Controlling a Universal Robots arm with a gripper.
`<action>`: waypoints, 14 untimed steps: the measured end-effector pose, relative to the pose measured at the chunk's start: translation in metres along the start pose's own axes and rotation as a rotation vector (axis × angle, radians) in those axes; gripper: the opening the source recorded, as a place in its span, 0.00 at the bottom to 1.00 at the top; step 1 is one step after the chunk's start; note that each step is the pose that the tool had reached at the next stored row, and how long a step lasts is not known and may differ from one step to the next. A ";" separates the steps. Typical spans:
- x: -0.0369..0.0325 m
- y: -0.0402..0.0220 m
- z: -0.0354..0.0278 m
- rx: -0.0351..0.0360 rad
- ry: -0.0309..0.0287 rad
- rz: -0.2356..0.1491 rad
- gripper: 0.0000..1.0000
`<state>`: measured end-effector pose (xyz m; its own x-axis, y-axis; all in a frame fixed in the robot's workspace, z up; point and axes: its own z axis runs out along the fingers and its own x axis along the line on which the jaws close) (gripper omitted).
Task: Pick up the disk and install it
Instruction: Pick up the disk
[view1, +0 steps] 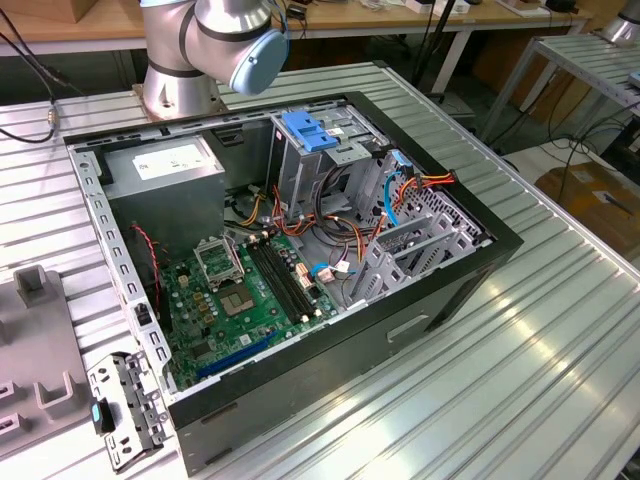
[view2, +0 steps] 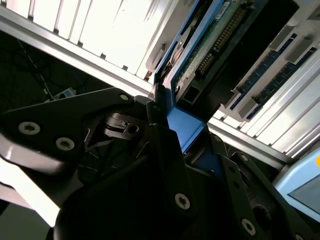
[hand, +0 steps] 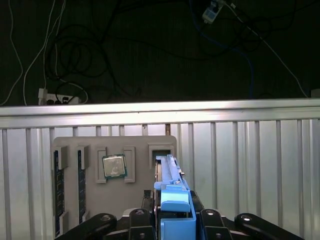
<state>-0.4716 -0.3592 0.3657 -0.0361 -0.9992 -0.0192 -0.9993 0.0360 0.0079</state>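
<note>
**Disk gripped at the parts tray; pick-up step in hand**

In both wrist views I found the gripper (hand: 174, 216) pressed together on the blue handle of the disk (hand: 172, 197), one finger on each side. The disk stood on edge at a slot in the grey tray (hand: 90, 145), beside the processor chip (hand: 114, 166) and well apart from the memory sticks (hand: 58, 190). I judged this to be the pick-up stage; nothing had been installed. The computer case (view1: 400, 330) lay open on the table (view1: 540, 340), and its drive cage (view1: 300, 175) held no disk that I could see.

In my judgement, clearing the slot called for a straight pull along the disk's own plane, without twisting.

I could not tell how deep the disk sat in the slot, since the gripper body hid its near end. In the exterior view, the tray was cut off at the left edge.
</note>
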 end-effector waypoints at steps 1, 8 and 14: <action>0.0000 0.0000 -0.0006 0.0000 0.0000 0.000 0.37; 0.0000 0.0000 -0.0034 0.0000 0.0000 0.000 0.37; -0.0001 0.0000 -0.0064 0.0000 0.0000 0.000 0.37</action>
<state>-0.4716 -0.3592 0.3722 -0.0361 -0.9992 -0.0192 -0.9993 0.0360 0.0079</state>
